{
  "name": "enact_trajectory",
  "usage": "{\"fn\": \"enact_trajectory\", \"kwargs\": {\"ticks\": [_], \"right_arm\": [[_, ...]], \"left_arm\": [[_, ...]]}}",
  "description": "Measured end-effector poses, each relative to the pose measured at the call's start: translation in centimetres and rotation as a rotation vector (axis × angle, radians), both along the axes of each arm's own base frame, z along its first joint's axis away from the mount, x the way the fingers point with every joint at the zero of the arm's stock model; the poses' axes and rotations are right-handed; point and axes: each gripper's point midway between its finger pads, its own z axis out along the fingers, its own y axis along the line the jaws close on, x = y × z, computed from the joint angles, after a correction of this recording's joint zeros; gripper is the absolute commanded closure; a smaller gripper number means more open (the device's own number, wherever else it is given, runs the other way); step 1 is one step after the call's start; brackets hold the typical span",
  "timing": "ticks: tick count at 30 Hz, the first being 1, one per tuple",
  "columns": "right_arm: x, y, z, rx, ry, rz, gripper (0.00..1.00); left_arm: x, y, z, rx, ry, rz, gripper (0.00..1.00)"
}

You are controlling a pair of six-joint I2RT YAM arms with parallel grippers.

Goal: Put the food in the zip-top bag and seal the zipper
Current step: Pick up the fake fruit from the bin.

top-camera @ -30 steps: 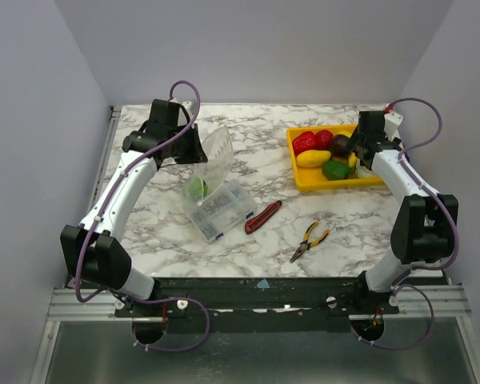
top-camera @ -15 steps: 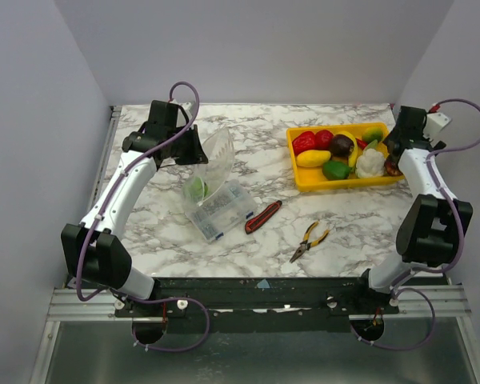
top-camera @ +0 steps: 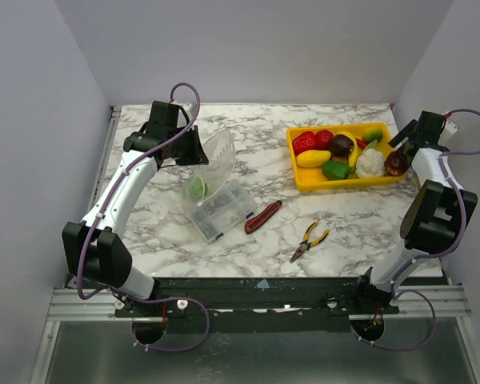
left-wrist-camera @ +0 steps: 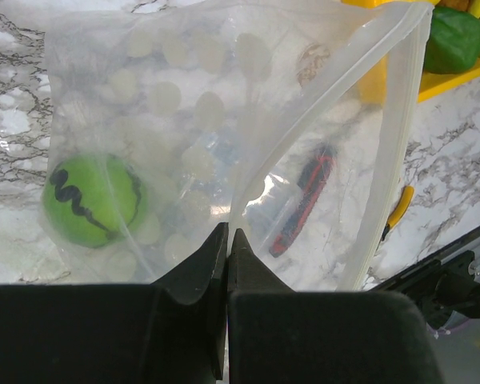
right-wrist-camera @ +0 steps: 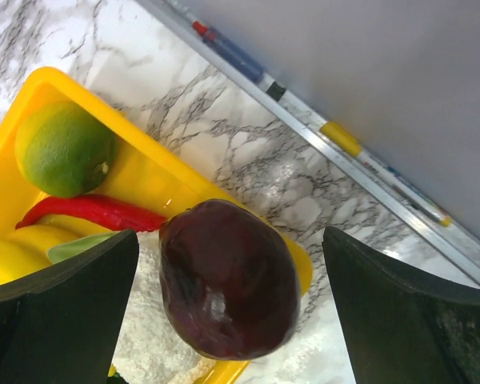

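Grey-walled cell, marble tabletop [top-camera: 256,136]. The left tool [left-wrist-camera: 228,240] has its fingers pressed together, clamped on a fold of the zip-top bag [left-wrist-camera: 224,120], and holds it upright just beside the clear compartment box [top-camera: 220,210]. A green ball [left-wrist-camera: 92,200] with a black squiggle lies inside the bag. The zipper [left-wrist-camera: 388,144] reads as the band down the bag's tray-side edge; sealed or not, cannot tell. The right tool [right-wrist-camera: 228,234] has its fingers wide apart and grips nothing. It hangs directly over the dark maroon piece [right-wrist-camera: 228,276], which sits at the near right corner of the yellow tray [right-wrist-camera: 144,172], apparently on the rim. The piece falls between the two fingers and touches neither. Also in the tray: lime [right-wrist-camera: 64,148], red chilli [right-wrist-camera: 96,212], cauliflower [top-camera: 370,164]. Judgement: the right arm is much the nearer to these pieces. The bag is well apart to the left, so any pick must travel leftward across the tabletop to reach it.
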Motion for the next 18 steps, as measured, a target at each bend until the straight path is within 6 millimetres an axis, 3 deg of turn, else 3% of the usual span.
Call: {"fn": "enact_trajectory", "kwargs": {"ticks": [8,14,18], "right_arm": [[1.4,1.6,-1.3,0.096,-0.039,0.075,0.01],[0.9,2.1,-2.9,0.117,-0.029,0.082,0.03],[0.4,2.4,-3.9,0.13,-0.01,0.085,0.12]], "left_arm": [[0.0,0.0,-0.4,0.002,0.01,0.0,1.0],[0.1,0.1,-0.4,0.002,0.009,0.002,1.0],[0.1,0.0,-0.4,0.001,0.008,0.001,1.0]]}}
